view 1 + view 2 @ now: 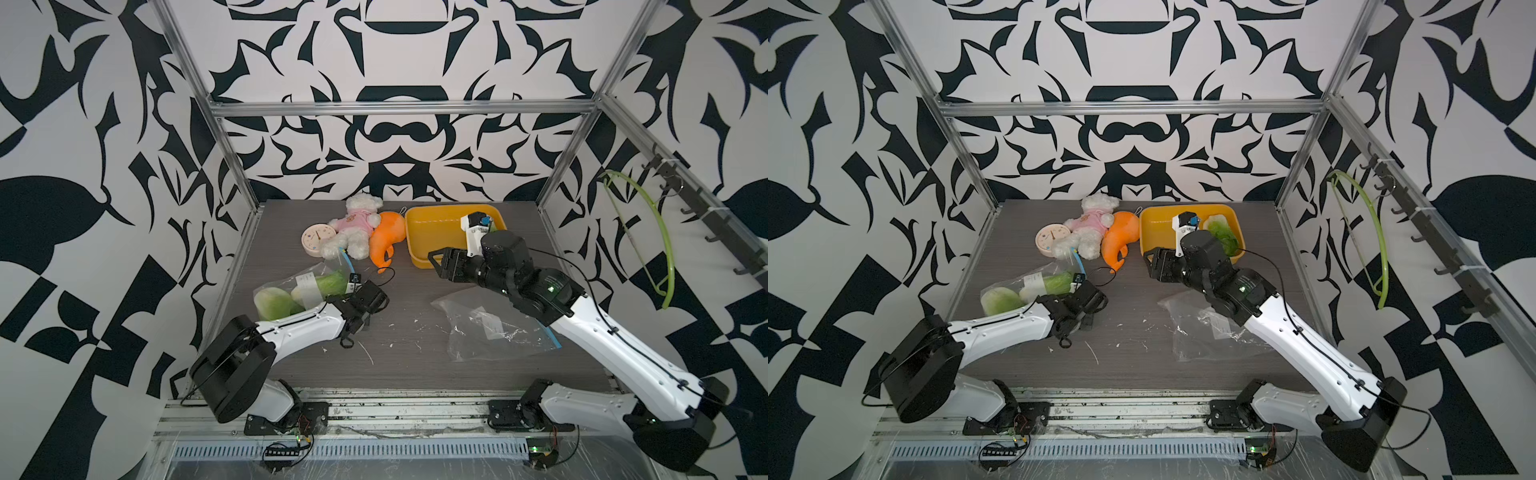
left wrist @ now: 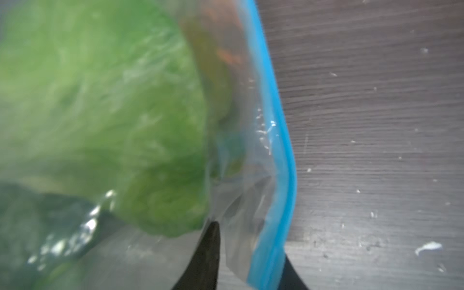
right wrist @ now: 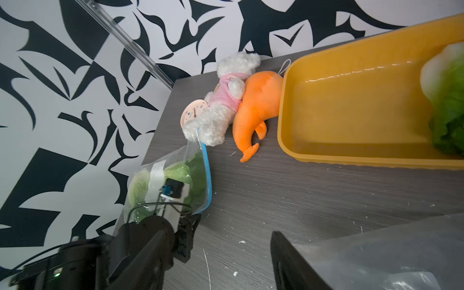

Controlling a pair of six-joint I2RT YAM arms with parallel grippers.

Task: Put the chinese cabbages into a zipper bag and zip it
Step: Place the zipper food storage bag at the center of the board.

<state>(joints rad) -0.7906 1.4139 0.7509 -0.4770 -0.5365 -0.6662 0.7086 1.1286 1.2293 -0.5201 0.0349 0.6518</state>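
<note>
1. The zipper bag (image 1: 303,286) lies on the left side of the grey table (image 1: 395,357), close to the edge. Two cabbages are inside it: the first cabbage (image 1: 272,303) is deep in the bag, and the second cabbage (image 1: 328,284) has its green leaves close to the blue zipper strip (image 2: 276,150).
2. The left gripper (image 2: 249,238) sits right at the bag's mouth. Its black fingers (image 2: 209,256) stand apart with the zipper strip running between them, not pinched.
3. I cannot tell from here whether the zip is sealed.
4. The third cabbage (image 1: 1223,235) lies in the yellow tray (image 1: 432,216) at the back right, toward the tray's right end.
5. The right gripper (image 1: 436,259) hangs just in front of the tray, empty. In the wrist view one finger (image 3: 288,258) shows off to the side with nothing against it, so the jaws look parted.
6. A second clear bag (image 1: 490,328) lies flat and empty under the right arm.
7. At the back a plush bear (image 1: 357,226) lies between a small round clock (image 1: 318,241) and an orange plush toy (image 1: 386,241). The orange toy touches the tray's left wall, and the zipper bag's top corner reaches the bear's foot.
</note>
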